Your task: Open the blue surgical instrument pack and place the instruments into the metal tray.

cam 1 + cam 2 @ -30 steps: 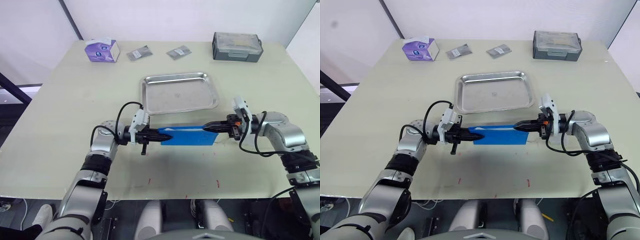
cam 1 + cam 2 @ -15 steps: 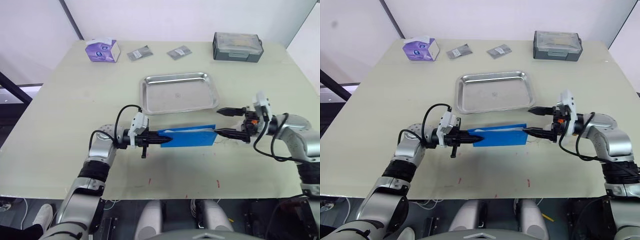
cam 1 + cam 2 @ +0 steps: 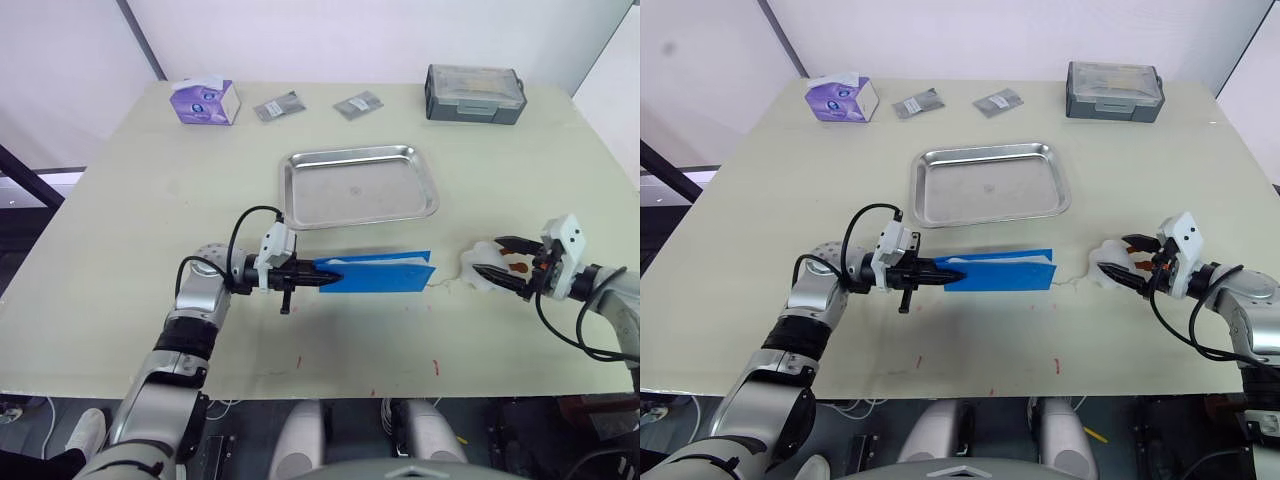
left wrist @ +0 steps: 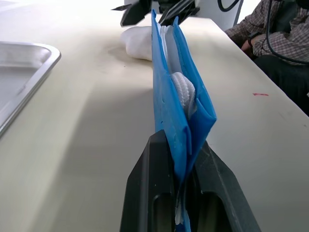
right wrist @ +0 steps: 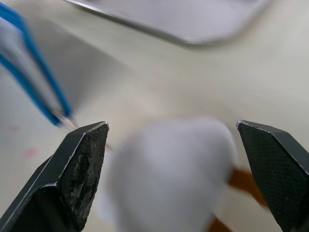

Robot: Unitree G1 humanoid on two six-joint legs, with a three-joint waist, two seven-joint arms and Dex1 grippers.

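Blue surgical instrument pack (image 3: 378,272) stands on edge on the table (image 3: 120,230), just in front of the metal tray's (image 3: 360,187) near rim, not touching it as far as I can see. My left gripper (image 3: 318,279) pinches the pack's left end, fingers (image 4: 149,193) pressed on both sides of the blue cover. From the left wrist view the cover gapes a bit at the top, pale lining and something white and ribbed tucked between the flaps. I see no instruments outside the pack.

The tray is bare and shiny, lying between the pack and the far half of the table.

My right gripper (image 3: 1132,266) is off to the right of the pack, well apart from it, fingers spread wide. A white soft lump (image 3: 483,267) lies on the table at its fingertips; from the right wrist view it sits between the two black fingers (image 5: 79,169), but it is blurred and I cannot tell if they touch it. A thin pale strand (image 3: 447,284) seems to run from the lump toward the pack's right corner.

Along the far edge: purple tissue box (image 3: 204,101) on the left, two small grey foil packets (image 3: 279,107) in the middle, dark grey plastic box (image 3: 474,94) on the right. A person's sleeve (image 4: 256,29) shows beyond the table in the left wrist view.
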